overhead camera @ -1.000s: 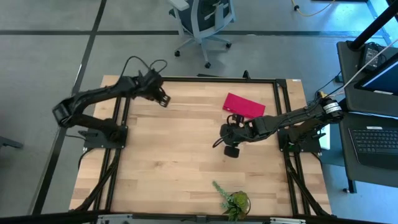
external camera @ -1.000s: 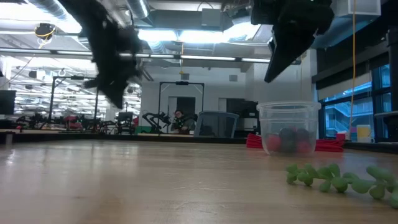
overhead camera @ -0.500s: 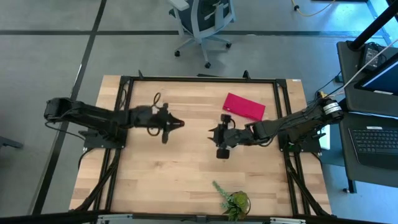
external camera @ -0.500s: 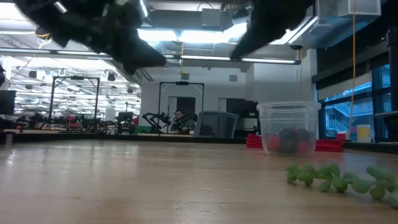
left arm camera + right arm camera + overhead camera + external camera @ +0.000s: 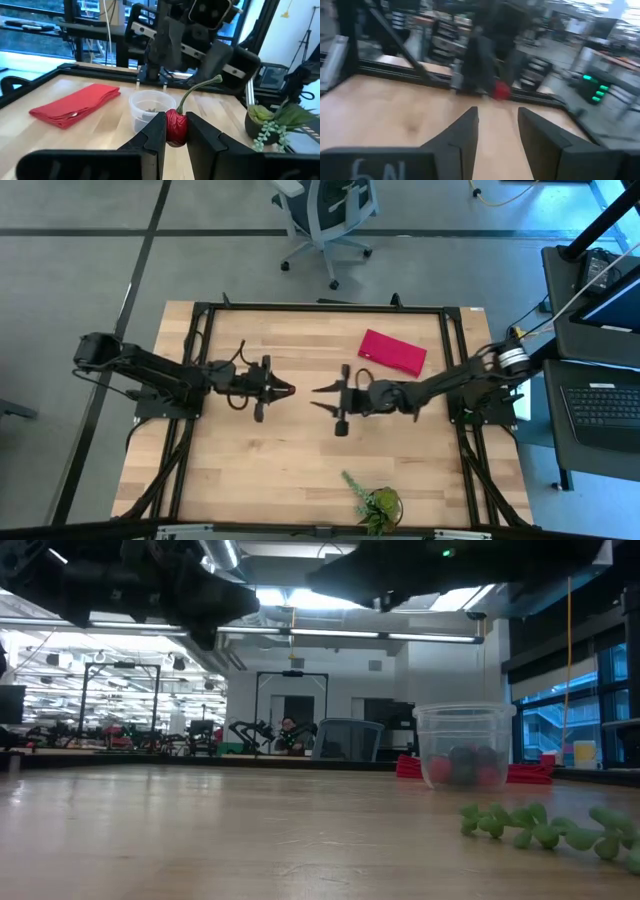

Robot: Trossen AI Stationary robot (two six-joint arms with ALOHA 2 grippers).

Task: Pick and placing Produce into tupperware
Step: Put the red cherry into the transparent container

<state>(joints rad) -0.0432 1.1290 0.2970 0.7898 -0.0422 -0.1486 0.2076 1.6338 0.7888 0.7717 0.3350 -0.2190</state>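
Observation:
A small red fruit (image 5: 176, 129) with a green stem (image 5: 199, 89) sits between the fingers of my left gripper (image 5: 288, 390), which points level toward the table's right over the table's middle. Facing it, my right gripper (image 5: 318, 396) stands open and level with nothing between its fingers (image 5: 465, 132). The clear tupperware (image 5: 150, 108) stands upright on its base beyond the fruit. It holds several red and dark produce pieces (image 5: 462, 766). In the high view my right arm covers the tupperware. My left gripper pinches the red fruit's round body (image 5: 175, 135) between its two fingers (image 5: 154, 131). The fingers lie level and come from the table's left. The fruit is lifted clear of the table, and its green stem sticks out past the fingertips.
A flat red piece (image 5: 392, 350) lies at the far right of the table. A green leafy plant (image 5: 375, 502) stands near the front edge, with a trailing sprig (image 5: 540, 825). Bare wood (image 5: 250, 460) spreads at the near left. Black frame rails (image 5: 195, 430) edge the table.
My left gripper has swung from the table's back, left of the middle, in over the middle and tipped from pointing down to level, still shut. My right gripper has tipped up from pointing down to level and shifted toward the table's left. The tupperware has stayed put.

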